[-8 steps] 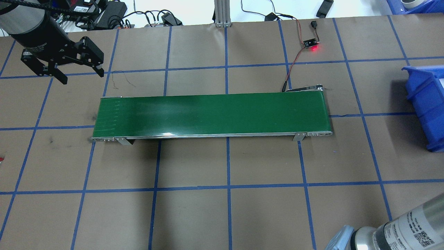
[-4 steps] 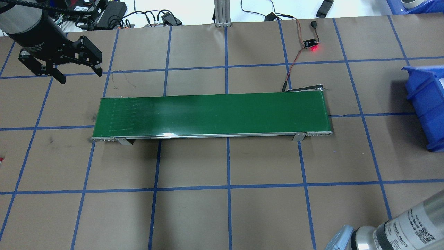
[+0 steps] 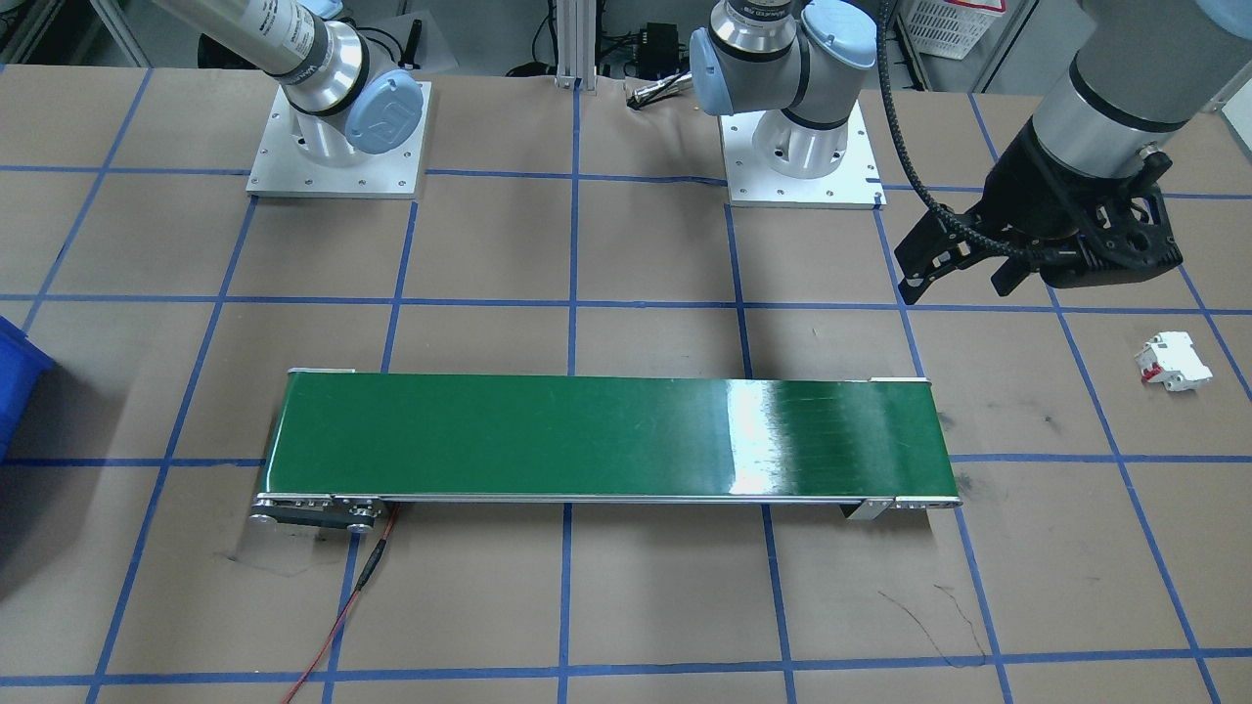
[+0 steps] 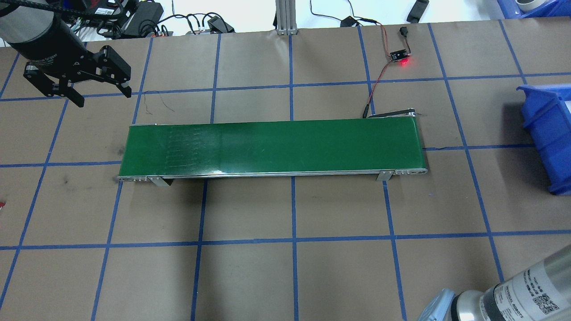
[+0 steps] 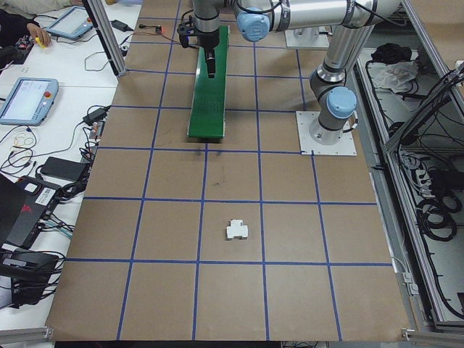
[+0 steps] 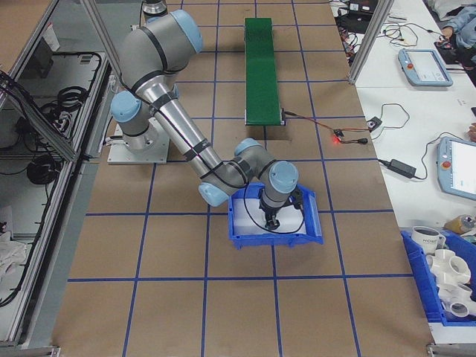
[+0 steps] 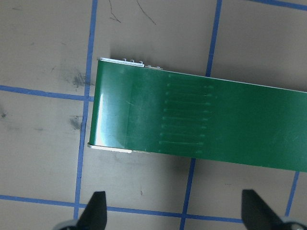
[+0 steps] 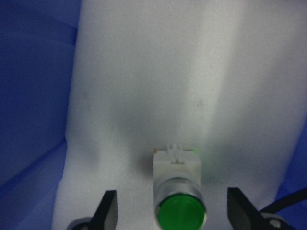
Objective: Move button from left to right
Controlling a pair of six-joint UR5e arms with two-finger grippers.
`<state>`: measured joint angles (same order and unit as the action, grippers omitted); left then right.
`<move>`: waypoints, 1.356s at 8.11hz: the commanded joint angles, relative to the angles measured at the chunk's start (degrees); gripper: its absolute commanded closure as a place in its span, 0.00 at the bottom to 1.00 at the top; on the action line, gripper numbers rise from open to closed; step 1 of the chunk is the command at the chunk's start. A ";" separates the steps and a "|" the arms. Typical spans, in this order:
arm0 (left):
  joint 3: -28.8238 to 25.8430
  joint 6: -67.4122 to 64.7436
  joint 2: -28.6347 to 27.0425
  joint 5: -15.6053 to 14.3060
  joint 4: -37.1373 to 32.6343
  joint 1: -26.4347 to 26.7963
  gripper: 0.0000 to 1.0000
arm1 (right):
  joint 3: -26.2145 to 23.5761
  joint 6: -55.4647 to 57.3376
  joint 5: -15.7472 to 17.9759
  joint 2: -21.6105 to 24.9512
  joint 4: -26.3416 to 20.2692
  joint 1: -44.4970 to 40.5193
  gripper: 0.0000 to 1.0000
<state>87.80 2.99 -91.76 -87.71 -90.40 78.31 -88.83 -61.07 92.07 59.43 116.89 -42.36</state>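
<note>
Green conveyor belt [image 4: 272, 147] mid-table on blue-taped brown paper; white breaker with red parts [image 3: 1172, 361] lying apart; blue bin [image 4: 549, 133]; red-lit sensor board [image 4: 399, 55]

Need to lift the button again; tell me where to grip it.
Grip the button across its white square body, coming straight down with the open right gripper. It stands upright on the blue bin's white floor, between the fingers; the body's flat sides suit them better than the round green cap.

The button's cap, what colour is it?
Bright green; the button shows best in the right wrist view.
</note>
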 commanded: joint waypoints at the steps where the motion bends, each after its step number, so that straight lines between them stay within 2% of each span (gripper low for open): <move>1: 0.01 0.00 0.00 0.00 0.05 0.00 0.00 | -0.03 -0.01 0.56 5.15 -0.61 0.00 0.00; 2: 0.09 0.00 0.00 0.00 0.48 0.00 0.00 | -0.03 -0.18 0.57 7.08 -1.22 0.00 0.00; 3: 0.09 0.00 0.00 0.00 0.57 0.00 0.00 | 0.14 0.51 0.57 10.84 -4.44 -0.26 0.00; 4: -0.08 0.00 0.00 0.00 0.57 0.00 0.00 | 0.15 2.26 -0.39 15.49 -8.74 -1.31 0.00; 5: 0.00 0.00 0.00 0.00 0.66 0.00 0.00 | 0.06 8.97 -0.40 18.15 -13.83 -4.54 0.00; 7: -0.34 0.00 -0.08 0.00 1.10 0.00 0.00 | 0.15 21.72 -0.40 23.24 -15.90 -15.50 0.00; 8: -0.26 0.00 -0.17 0.00 1.10 0.00 0.00 | 0.15 28.40 -0.49 25.19 -18.42 -20.78 0.00; 11: 0.01 -0.52 0.27 -0.09 2.16 0.08 0.00 | 0.15 43.54 -1.72 28.45 -19.15 -34.76 0.00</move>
<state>87.81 2.97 -91.77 -87.72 -88.57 78.31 -88.71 -26.81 91.04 85.86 98.19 -68.48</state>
